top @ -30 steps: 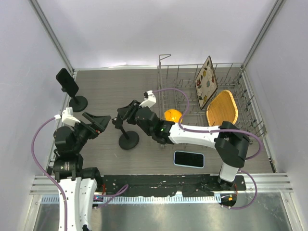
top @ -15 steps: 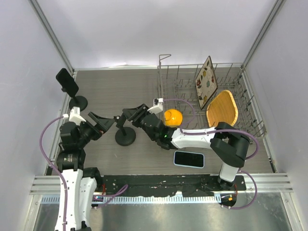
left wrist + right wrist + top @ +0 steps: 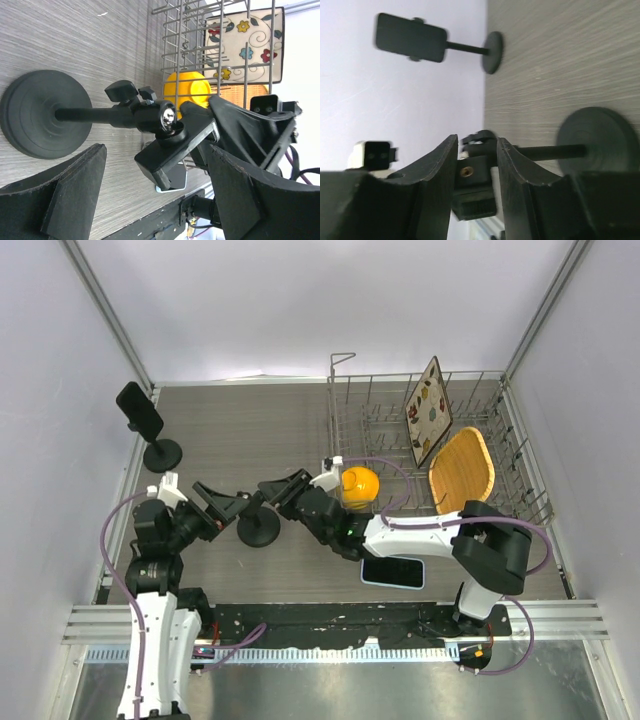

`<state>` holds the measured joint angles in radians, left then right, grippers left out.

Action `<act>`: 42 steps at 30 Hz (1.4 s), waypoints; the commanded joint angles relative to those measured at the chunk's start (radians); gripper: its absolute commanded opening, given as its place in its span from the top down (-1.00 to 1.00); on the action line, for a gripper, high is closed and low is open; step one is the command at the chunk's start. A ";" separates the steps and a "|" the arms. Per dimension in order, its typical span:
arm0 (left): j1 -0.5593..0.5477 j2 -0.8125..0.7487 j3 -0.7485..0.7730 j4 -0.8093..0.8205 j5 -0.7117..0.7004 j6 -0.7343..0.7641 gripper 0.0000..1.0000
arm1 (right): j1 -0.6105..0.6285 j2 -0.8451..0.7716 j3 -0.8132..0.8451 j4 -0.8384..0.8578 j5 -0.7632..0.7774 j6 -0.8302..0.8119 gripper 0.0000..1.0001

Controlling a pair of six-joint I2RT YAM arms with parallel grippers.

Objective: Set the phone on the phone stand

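The phone (image 3: 392, 570) lies flat, screen up, on the table near the front, right of centre. A black phone stand (image 3: 258, 529) has a round base and a stem. My right gripper (image 3: 286, 488) is shut on its clamp head; in the right wrist view the clamp (image 3: 472, 184) sits between my fingers (image 3: 437, 170). My left gripper (image 3: 227, 506) is open just left of the stand. In the left wrist view its clamp (image 3: 175, 145) lies between my spread fingers (image 3: 75, 185), untouched. A corner of the phone (image 3: 172, 182) shows behind the clamp.
A second black stand (image 3: 148, 424) stands at the back left and also shows in the right wrist view (image 3: 412, 37). A wire dish rack (image 3: 430, 440) at the right holds a patterned plate (image 3: 428, 408), a wooden plate (image 3: 462, 465) and a yellow bowl (image 3: 358, 483).
The right gripper has drawn back toward the front and the stand's base has slid left. The left gripper has moved right, closer to the stand. The phone has not moved.
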<state>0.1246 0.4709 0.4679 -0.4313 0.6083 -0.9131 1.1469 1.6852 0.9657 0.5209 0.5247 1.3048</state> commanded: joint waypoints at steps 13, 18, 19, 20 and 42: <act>-0.002 -0.097 -0.058 0.045 0.042 -0.098 -0.60 | 0.004 -0.123 0.013 -0.329 -0.003 -0.357 -0.09; 0.000 -0.106 -0.034 0.019 0.019 -0.069 -0.71 | 0.002 -0.226 0.010 -0.358 -0.058 -0.438 -0.46; 0.000 -0.103 -0.028 0.016 0.019 -0.061 -0.74 | 0.002 -0.237 0.007 -0.358 -0.104 -0.459 -0.49; 0.000 -0.101 -0.015 0.013 0.019 -0.056 -0.76 | 0.002 -0.246 0.008 -0.357 -0.126 -0.476 -0.55; -0.002 -0.045 -0.127 0.246 0.156 -0.214 -0.57 | -0.107 -0.111 0.133 -0.199 -0.410 -0.383 -0.69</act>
<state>0.1246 0.4057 0.3450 -0.2764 0.7086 -1.0935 1.0378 1.5562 1.0531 0.2588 0.1677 0.8982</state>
